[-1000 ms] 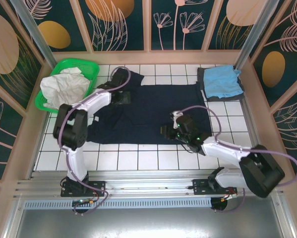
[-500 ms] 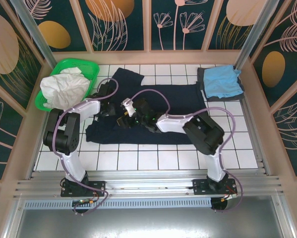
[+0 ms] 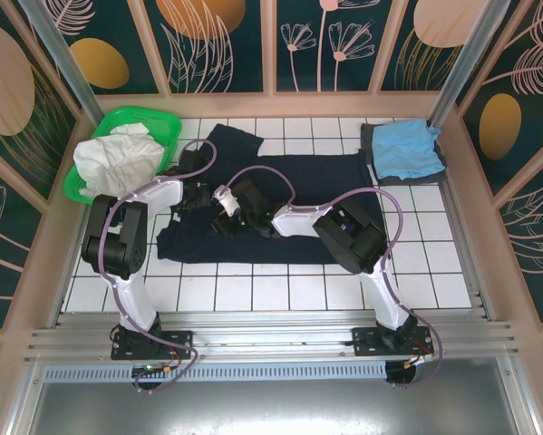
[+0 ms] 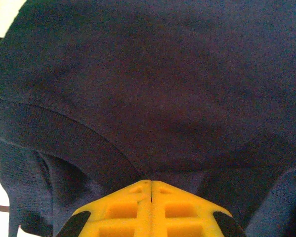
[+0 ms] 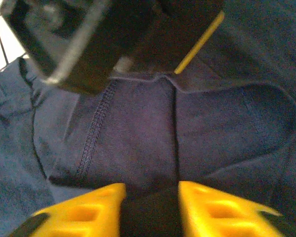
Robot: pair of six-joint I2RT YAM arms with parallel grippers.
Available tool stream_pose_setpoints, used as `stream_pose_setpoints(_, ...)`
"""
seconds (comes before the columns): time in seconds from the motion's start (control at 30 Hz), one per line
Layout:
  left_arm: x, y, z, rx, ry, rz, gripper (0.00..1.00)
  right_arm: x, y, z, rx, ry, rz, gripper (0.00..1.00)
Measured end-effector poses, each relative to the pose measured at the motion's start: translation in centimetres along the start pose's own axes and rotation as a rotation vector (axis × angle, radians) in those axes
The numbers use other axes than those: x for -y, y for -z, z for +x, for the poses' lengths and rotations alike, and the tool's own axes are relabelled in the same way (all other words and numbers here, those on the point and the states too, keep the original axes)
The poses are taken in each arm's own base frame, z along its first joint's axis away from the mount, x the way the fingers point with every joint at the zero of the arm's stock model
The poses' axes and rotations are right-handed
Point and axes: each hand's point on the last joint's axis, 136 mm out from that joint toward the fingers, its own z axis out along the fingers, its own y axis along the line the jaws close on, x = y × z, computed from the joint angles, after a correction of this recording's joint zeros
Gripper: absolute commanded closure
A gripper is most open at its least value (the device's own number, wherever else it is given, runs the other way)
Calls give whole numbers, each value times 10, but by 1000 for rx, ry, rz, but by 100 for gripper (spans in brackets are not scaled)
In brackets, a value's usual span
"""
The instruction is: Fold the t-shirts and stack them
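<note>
Top: white cloth [image 3: 117,159] is piled in the green basket [image 3: 74,188] at 10 o'clock; the navy t-shirt [image 3: 307,177] is spread centrally. Left wrist: the left gripper [image 4: 151,183] is pressed closed against its collar. Right wrist: the right gripper [image 5: 150,197] is held with jaws apart, the view at 12 o'clock blocked by the left arm [image 5: 103,44].

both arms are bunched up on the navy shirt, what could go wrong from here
1. The left end effector and right end effector sit very close together on the navy t-shirt. In the right wrist view the left one looms just ahead, so they may bump.
2. The left end effector is shut on what looks like a thin pinch by the ribbed band. Lifting could let the cloth slip and skew the fold.
</note>
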Motion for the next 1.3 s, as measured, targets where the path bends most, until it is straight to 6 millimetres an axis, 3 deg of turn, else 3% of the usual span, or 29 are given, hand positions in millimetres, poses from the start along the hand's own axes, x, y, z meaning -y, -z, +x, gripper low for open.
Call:
stream_pose_setpoints(0.2,0,5,-13,23,15,11,100,9,4,1,0,-9,36,99)
stream_pose_setpoints(0.3,-1,10,-25,43,27,15,100,17,16,-1,15,-25,69,100)
stream_pose_setpoints(0.4,-2,14,-35,62,46,21,93,31,31,-10,56,-55,106,100)
stream_pose_setpoints(0.5,-5,14,-38,63,58,15,74,48,42,-17,107,-102,142,100)
stream_pose_setpoints(0.6,-11,13,-41,57,79,-4,56,65,47,-9,121,-160,167,100)
stream_pose_setpoints(0.63,-12,14,-42,56,83,-10,50,69,48,-6,117,-182,174,97)
stream_pose_setpoints(0.83,-20,21,-44,78,105,-41,48,98,58,-7,151,-287,238,61)
stream_pose_setpoints(0.9,-24,25,-35,75,113,-44,48,109,61,-6,157,-310,269,55)
stream_pose_setpoints(1.0,-29,30,-8,59,135,-28,49,121,66,-3,158,-331,304,55)
stream_pose_setpoints(1.1,-33,29,33,22,164,9,48,128,75,1,139,-351,348,55)
stream_pose_setpoints(1.23,-40,27,97,-52,194,24,47,116,107,13,125,-378,387,55)
stream_pose_setpoints(1.3,-43,31,106,-34,214,30,47,104,128,23,128,-391,397,55)
